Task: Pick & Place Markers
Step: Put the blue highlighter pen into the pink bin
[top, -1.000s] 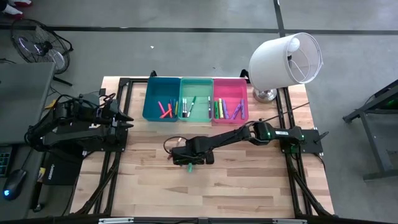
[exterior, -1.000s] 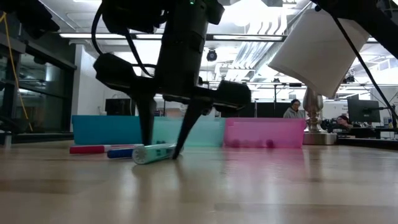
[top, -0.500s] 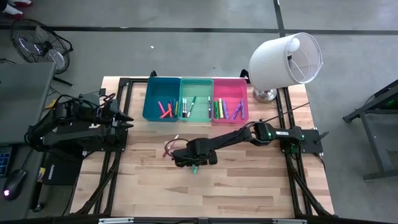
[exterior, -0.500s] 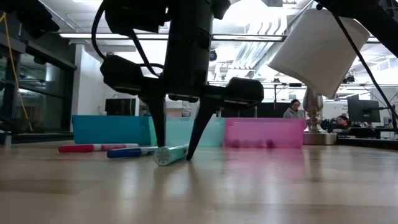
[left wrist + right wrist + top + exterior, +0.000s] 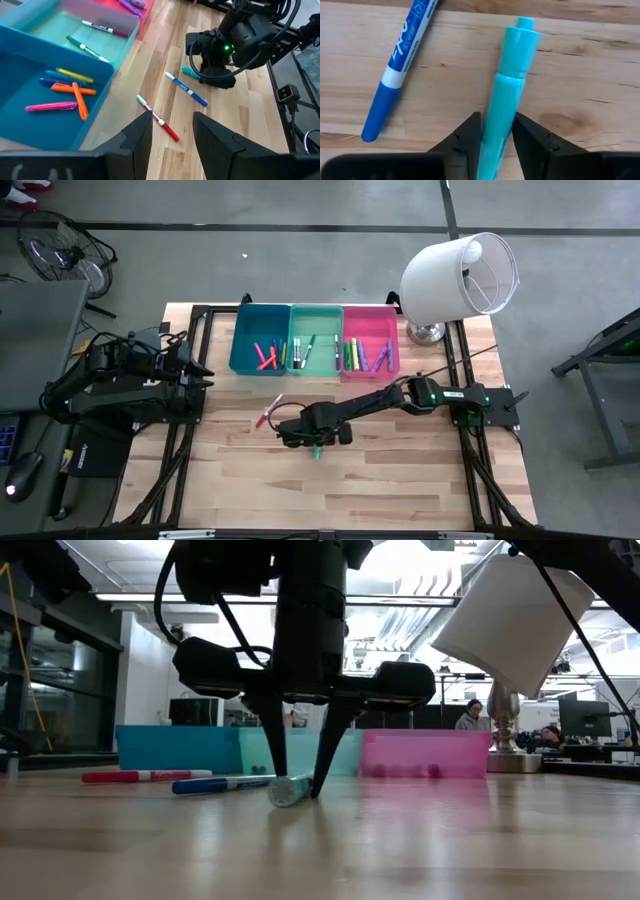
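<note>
A teal marker [image 5: 507, 90] lies on the wood table between the two fingers of my right gripper [image 5: 495, 135], which stands over the table's middle [image 5: 312, 442] and is closing on it. The low view shows this marker [image 5: 288, 790] end-on. Beside it lie a blue marker [image 5: 400, 70] and, farther toward the table's left, a red-and-white marker [image 5: 268, 412]. Several more markers lie in the three bins at the far edge. My left gripper [image 5: 172, 132] waits open at the table's left edge [image 5: 205, 375], holding nothing. My right gripper is about to pinch the teal marker's barrel [image 5: 496, 117] between its two fingers, back from the stepped cap end [image 5: 520, 45]. The fingers [image 5: 322, 755] come from above, pointing down, and lie across the marker. The marker lies flat on the table.
The blue bin [image 5: 240, 340], mint bin [image 5: 314, 310] and pink bin [image 5: 370, 311] stand side by side at the far edge. A white lamp [image 5: 460, 275] stands at the far right corner. A cable loops beside the right gripper. Bare wood stretches toward the near edge.
My right gripper has tipped upright, its fingers swinging a little toward the table's right, and is closing on the teal marker. That marker has turned on the table from lying sideways to lying end-on to the near edge. The red-and-white marker has shifted toward the table's left.
</note>
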Available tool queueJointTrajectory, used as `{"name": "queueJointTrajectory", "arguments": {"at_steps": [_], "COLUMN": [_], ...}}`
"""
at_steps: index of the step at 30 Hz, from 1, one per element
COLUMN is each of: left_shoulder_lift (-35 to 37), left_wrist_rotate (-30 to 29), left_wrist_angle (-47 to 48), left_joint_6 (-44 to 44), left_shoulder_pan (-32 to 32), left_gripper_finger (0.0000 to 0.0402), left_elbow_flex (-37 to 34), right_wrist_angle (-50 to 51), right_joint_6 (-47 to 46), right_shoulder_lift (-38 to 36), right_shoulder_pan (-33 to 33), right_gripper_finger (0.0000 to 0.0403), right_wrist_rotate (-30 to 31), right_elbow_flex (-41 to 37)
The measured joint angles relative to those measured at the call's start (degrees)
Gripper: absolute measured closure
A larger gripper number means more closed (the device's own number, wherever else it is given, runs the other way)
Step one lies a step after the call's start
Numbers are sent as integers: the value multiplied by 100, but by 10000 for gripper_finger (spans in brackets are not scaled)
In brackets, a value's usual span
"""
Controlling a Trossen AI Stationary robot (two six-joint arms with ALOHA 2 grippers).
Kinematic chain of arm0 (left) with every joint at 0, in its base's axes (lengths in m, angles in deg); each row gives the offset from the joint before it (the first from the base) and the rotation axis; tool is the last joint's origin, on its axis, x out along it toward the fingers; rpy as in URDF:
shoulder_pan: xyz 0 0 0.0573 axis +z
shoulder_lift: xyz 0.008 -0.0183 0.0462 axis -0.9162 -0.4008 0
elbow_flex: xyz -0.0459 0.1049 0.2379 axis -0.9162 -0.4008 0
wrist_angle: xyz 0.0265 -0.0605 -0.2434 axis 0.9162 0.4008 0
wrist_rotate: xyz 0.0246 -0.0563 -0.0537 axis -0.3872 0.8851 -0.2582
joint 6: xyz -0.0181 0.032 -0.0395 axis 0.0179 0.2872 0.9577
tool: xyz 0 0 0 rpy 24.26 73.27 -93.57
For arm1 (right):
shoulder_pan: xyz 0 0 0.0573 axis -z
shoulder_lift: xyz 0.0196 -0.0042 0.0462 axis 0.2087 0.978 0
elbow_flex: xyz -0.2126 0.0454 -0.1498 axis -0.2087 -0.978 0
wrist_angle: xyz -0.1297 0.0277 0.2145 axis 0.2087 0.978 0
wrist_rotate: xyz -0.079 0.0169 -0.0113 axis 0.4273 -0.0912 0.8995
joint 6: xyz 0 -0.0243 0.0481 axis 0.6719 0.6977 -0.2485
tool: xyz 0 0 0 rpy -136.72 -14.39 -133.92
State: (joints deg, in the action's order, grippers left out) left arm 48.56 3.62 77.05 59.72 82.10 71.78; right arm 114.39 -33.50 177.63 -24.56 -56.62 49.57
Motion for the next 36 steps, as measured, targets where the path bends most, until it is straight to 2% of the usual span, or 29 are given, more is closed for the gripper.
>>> {"name": "queueJointTrajectory", "arguments": {"at_steps": [6, 18, 22, 36], "left_shoulder_lift": [-1, 0, -2, -2], "left_wrist_rotate": [-2, -20, -22, -325], "left_wrist_angle": [-11, -15, -20, -81], "left_joint_6": [0, 0, 0, 4], "left_shoulder_pan": [0, 0, 0, 0], "left_gripper_finger": [262, 262, 262, 262], "left_elbow_flex": [0, 0, 0, 0], "right_wrist_angle": [36, 46, 347, 2008], "right_joint_6": [281, 533, 653, 1581], "right_shoulder_lift": [0, -76, -202, -1523], "right_shoulder_pan": [0, 12, 55, 893], "right_gripper_finger": [349, 350, 350, 350], "right_wrist_rotate": [-60, -182, -97, 967], "right_elbow_flex": [-2, -13, -44, -20]}}
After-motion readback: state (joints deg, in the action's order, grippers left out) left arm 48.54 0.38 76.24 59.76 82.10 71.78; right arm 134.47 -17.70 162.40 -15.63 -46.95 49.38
